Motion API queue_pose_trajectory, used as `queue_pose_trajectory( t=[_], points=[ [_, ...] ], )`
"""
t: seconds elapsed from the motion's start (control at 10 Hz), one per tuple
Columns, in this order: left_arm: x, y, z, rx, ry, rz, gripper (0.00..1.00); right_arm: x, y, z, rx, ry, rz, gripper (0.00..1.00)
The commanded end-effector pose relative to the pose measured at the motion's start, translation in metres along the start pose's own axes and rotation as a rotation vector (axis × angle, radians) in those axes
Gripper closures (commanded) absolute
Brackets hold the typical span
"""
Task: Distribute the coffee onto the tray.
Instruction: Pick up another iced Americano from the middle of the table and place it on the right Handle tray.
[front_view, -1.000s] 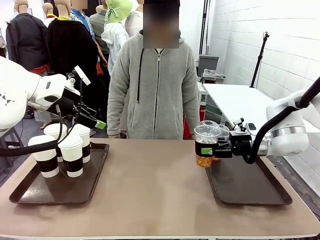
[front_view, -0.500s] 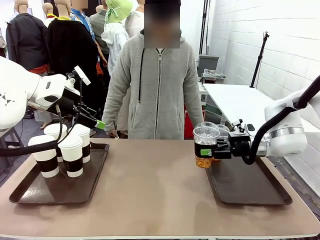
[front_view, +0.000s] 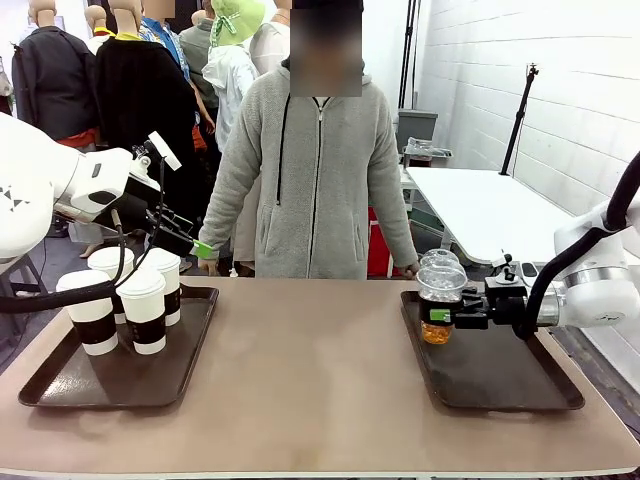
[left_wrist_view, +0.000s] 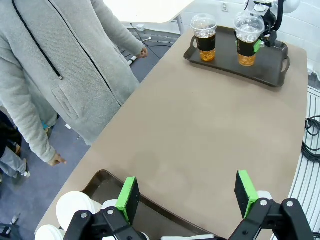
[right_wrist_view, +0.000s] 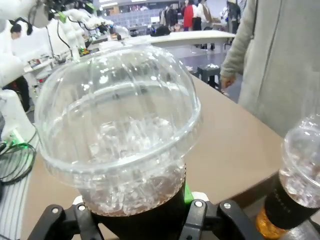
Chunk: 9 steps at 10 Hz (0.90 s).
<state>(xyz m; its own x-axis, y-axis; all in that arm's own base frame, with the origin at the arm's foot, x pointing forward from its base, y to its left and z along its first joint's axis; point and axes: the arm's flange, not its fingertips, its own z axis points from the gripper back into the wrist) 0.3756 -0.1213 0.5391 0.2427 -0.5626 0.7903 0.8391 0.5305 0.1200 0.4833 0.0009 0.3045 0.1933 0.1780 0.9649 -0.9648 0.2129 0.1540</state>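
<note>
A smooth tan tabletop (front_view: 310, 370) carries two dark trays. The right hand (front_view: 452, 312) is clamped on one upright clear dome-lidded cup (front_view: 440, 303) over the right tray (front_view: 500, 375), beside a second (left_wrist_view: 203, 37). Four white paper cups (front_view: 145, 310) stand upright on the left tray (front_view: 60, 385); the left hand (left_wrist_view: 187, 194) is spread apart, holding nothing.

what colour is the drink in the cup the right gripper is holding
Amber, under a black sleeve and clear dome lid; the held cup shows it best in the left wrist view.

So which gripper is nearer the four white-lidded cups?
Left. The left gripper hangs open just above the white-lidded cups on their tray; the right gripper is across the table, shut on a dome-lidded cup.
</note>
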Motion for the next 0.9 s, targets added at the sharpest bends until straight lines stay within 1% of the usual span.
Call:
queue_pose_trajectory(
  t=[0.0, 0.2, 0.4, 0.6, 0.8],
  points=[
    [-0.002, 0.002, -0.001, -0.010, -0.002, 0.002, 0.00, -0.002, -0.017, 0.004, 0.028, -0.020, 0.053, 0.38],
    [-0.002, 0.002, -0.001, -0.010, -0.002, 0.002, 0.00, -0.016, -0.034, 0.012, 0.027, -0.056, 0.060, 0.38],
    [-0.002, 0.002, -0.001, -0.010, -0.002, 0.002, 0.00, -0.027, -0.046, 0.017, 0.034, -0.066, 0.051, 0.38],
    [-0.002, 0.002, -0.001, -0.010, -0.002, 0.002, 0.00, -0.034, -0.053, 0.022, 0.045, -0.080, 0.044, 0.38],
    [-0.002, 0.002, -0.001, -0.010, -0.002, 0.002, 0.00, -0.042, -0.059, 0.022, 0.059, -0.076, 0.049, 0.38]
  ],
)
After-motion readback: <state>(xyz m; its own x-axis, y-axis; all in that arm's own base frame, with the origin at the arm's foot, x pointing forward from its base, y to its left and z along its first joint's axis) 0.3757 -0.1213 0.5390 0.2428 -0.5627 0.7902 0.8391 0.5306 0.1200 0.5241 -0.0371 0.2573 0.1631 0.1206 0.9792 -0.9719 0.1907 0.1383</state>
